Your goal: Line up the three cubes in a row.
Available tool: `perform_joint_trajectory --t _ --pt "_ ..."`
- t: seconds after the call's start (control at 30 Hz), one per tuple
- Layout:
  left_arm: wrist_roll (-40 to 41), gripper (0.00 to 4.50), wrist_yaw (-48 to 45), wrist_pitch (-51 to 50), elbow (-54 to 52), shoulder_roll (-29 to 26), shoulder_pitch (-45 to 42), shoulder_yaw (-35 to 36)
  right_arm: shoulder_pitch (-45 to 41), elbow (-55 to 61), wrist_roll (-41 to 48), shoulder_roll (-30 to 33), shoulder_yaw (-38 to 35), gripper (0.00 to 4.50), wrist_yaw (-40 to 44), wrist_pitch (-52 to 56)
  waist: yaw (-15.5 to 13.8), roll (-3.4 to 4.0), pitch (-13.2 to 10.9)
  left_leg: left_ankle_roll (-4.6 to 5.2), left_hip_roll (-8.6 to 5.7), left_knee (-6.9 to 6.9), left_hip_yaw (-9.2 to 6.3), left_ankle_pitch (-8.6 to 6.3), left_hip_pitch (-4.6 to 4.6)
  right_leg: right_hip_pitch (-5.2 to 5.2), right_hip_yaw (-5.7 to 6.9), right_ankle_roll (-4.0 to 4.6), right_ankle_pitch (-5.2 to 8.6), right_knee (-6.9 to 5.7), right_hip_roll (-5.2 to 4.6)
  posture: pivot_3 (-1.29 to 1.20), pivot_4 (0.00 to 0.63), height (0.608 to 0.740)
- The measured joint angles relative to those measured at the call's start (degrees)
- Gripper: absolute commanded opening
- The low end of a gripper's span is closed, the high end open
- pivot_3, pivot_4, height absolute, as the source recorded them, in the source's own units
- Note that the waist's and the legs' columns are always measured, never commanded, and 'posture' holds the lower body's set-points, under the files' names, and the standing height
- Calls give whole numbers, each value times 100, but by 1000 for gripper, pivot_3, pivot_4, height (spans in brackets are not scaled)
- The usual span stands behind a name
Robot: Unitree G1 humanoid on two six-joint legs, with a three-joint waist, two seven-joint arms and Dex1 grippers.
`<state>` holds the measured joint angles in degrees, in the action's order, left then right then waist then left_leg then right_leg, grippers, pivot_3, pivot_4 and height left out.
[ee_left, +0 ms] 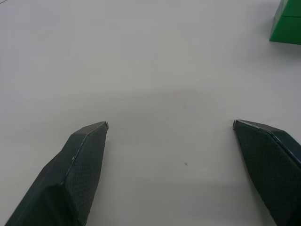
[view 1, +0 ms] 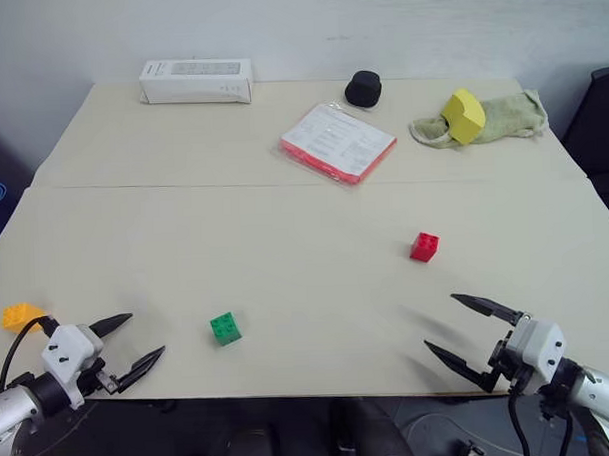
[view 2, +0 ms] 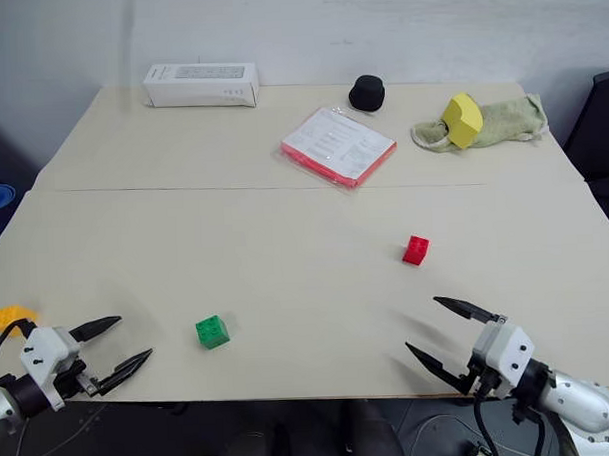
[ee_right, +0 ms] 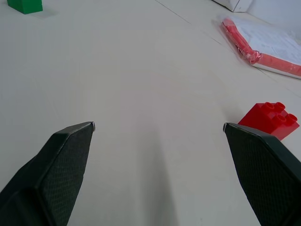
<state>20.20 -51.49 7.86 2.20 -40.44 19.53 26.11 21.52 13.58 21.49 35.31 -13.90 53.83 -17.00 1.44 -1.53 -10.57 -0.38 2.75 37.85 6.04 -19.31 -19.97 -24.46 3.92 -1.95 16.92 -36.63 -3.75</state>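
3 bricks: 1 red (view 1: 423,247), 1 green (view 1: 225,329), 1 orange-yellow (view 1: 20,316).

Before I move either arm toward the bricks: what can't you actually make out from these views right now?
- Small orange-yellow plastic brick at the table's near left edge: partly behind the open left gripper's arm in the head views; studs not discernible.
- Small green plastic brick: cut off by the frame edge in the left wrist view.
- Small red studded plastic brick: base partly hidden by a finger of the open right gripper in the right wrist view.

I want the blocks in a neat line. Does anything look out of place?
Yes. The orange-yellow cube sits at the table's left edge, far from the green cube and red cube, so no row yet.
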Motion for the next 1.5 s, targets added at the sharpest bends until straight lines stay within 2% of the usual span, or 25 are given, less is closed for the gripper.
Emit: perform_joint_trajectory --t 0.13,0.27,0.4,0.57,0.7,0.73,0.9,1.03,1.2,1.3,1.4,1.43,1.5 --pt "171 4483 -160 -144 35 -34 -135 1 185 143 12 -119 -72 4500 -217 21 -1 0 0 -1 1 0 0 0 0 0 0 0 0 -2 0 0 150 740" --pt "740 4483 -575 -901 -201 -330 -425 -43 706 462 210 -336 -581 4500 -587 188 -71 -3 2 -2 -1 0 -2 1 -3 -1 0 0 0 -2 -1 0 150 740" --pt "1139 4483 -811 -1496 -729 -383 -1245 -466 1370 670 403 -1050 -1144 4500 -1304 422 -165 6 12 -4 -3 1 -4 -1 -4 3 -2 0 0 0 -3 0 150 740" --pt "1108 4483 -827 -1632 -906 -244 -2152 -1031 1615 765 221 -1673 -1020 4500 -1904 594 -32 10 15 -16 7 0 14 0 -4 2 -23 8 5 -25 13 0 150 740" --pt "875 4483 -876 -1464 -677 -92 -2723 -1396 1006 1186 -72 -1808 -510 4500 -2462 1072 75 11 15 -28 11 0 28 6 4 0 -38 9 6 -40 27 0 150 740" --pt "841 4483 -878 -1447 -523 -69 -2858 -1437 660 1250 -150 -1833 -390 4500 -2705 1320 83 10 15 -34 11 1 31 10 31 -3 -39 9 6 -45 29 0 150 740" --pt "770 4483 -912 -1415 -322 113 -3283 -1599 -989 1420 -824 -2082 373 4500 -3845 2552 22 11 14 -66 11 1 34 25 30 -13 -45 16 13 -52 32 0 150 740" --pt "725 4483 -805 -1420 -350 275 -3307 -1679 -2147 752 -1536 -2527 793 4500 -4747 3075 16 9 15 -59 6 14 36 25 17 -19 -46 14 13 -52 27 0 150 740" --pt "685 4483 -675 -1429 -424 305 -3217 -1694 -2943 -276 -2012 -2902 970 4500 -5388 3211 28 8 16 -58 9 13 35 25 16 -19 -46 14 13 -52 28 0 150 740" --pt "683 4500 -645 -1466 -571 305 -3094 -1695 -3140 -617 -2058 -3123 958 3833 -5645 3244 39 9 15 -58 10 12 35 25 15 -20 -46 14 13 -53 29 0 150 740" --pt "684 4500 -575 -1525 -651 303 -3012 -1649 -3220 -784 -2156 -3167 953 2712 -5846 3242 43 9 15 -58 10 11 35 25 16 -20 -46 14 13 -54 29 0 150 740" --pt "684 4500 -567 -1532 -651 303 -3007 -1635 -3223 -789 -2166 -3168 951 2613 -5861 3242 43 9 15 -57 11 11 35 25 16 -20 -46 14 13 -53 29 0 150 740" --pt "684 4500 -533 -1546 -688 299 -2998 -1576 -3225 -788 -2176 -3334 925 1964 -5974 3241 49 9 15 -57 11 11 35 25 16 -20 -46 13 13 -53 29 0 150 740"
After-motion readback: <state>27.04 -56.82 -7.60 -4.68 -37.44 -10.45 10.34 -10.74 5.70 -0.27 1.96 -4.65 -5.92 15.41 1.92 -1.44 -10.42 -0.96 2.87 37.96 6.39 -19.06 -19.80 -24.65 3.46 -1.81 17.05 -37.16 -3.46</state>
